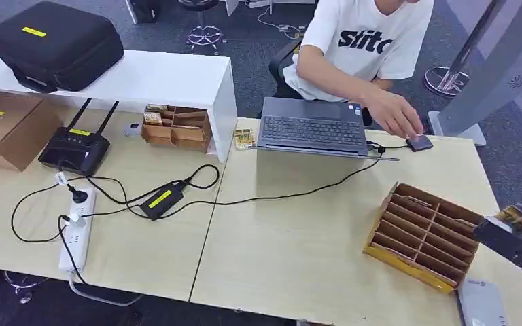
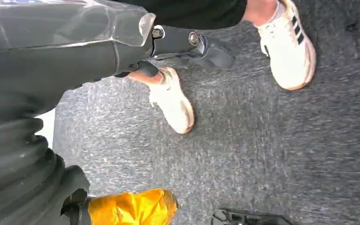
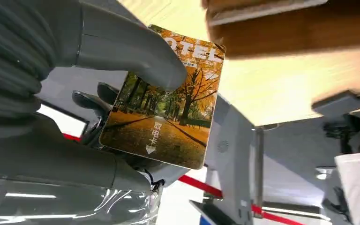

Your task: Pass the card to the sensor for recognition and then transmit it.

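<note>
Card (image 3: 164, 112) first: we have it in our right hand (image 3: 75, 103), the thick thumb pressed on its printed face with the autumn trees and the darker fingers behind it, so the pick-up looks done. In the head view our right hand (image 1: 516, 234) sits at the right edge of the table (image 1: 292, 251), just beside the slotted cardboard card holder (image 1: 425, 234), from which we judge the card came. What we take to be the sensor is the small dark reader (image 1: 419, 142) on the far side of the table, next to the laptop (image 1: 312, 128); a person's hand (image 1: 397, 115) rests right over it. It lies well apart from our hand, so the card has not yet been presented for recognition, and the hand-over after that is also still to do. We judge ourselves roughly a third of the way through: grasp secured, reach and read ahead. Our left hand (image 2: 23, 164) hangs low over the grey carpet floor (image 2: 262, 150); we see its ribbed cover, but we cannot tell how its fingers lie.
</note>
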